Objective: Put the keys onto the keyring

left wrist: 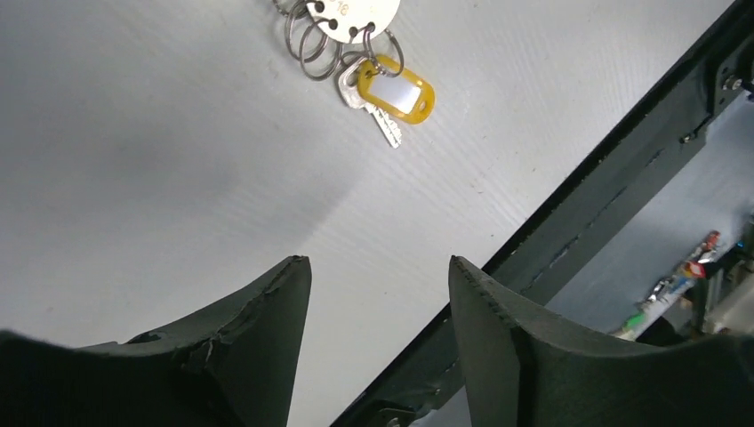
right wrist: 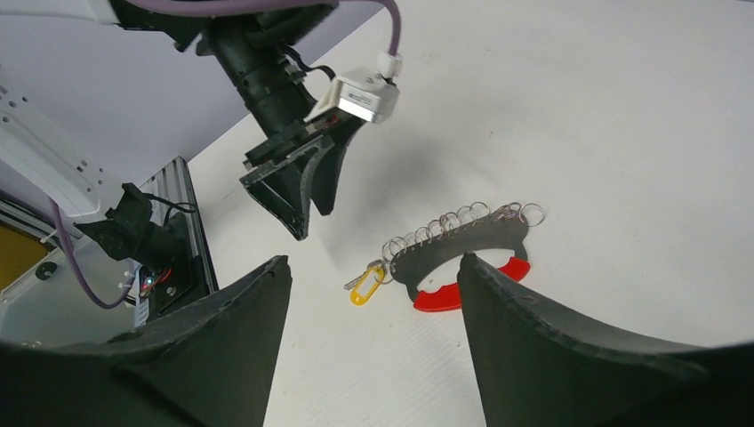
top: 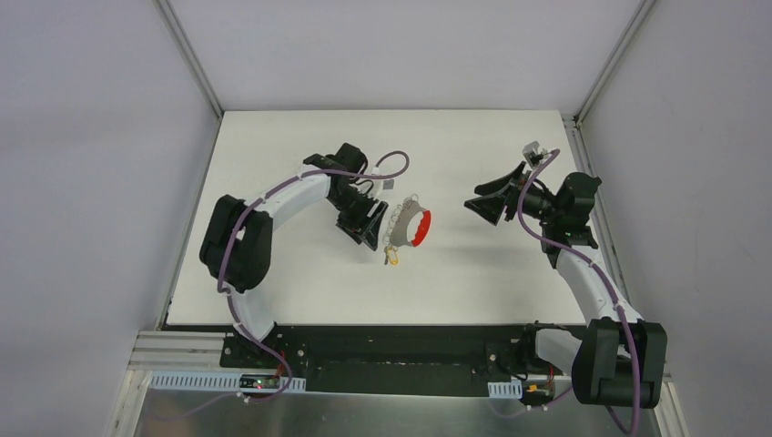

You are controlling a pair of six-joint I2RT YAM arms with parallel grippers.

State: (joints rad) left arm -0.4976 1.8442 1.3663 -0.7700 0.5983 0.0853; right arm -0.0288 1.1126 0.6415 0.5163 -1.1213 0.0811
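The keyring (top: 414,226) lies flat on the white table: a curved grey plate with a row of small wire rings and a bright red band (right wrist: 437,297). The key (left wrist: 381,117), silver with a yellow tag (left wrist: 402,94), hangs from a ring at the plate's end (left wrist: 356,12) and rests on the table (right wrist: 364,285). My left gripper (left wrist: 381,267) is open and holds nothing, just left of the keyring (top: 370,238). My right gripper (right wrist: 373,259) is open and empty too, well to the right of the keyring (top: 482,208).
The black front rail (left wrist: 569,240) runs along the table's near edge. Grey walls enclose the white table (top: 300,273) on three sides. The left gripper (right wrist: 293,191) hangs above the table in the right wrist view.
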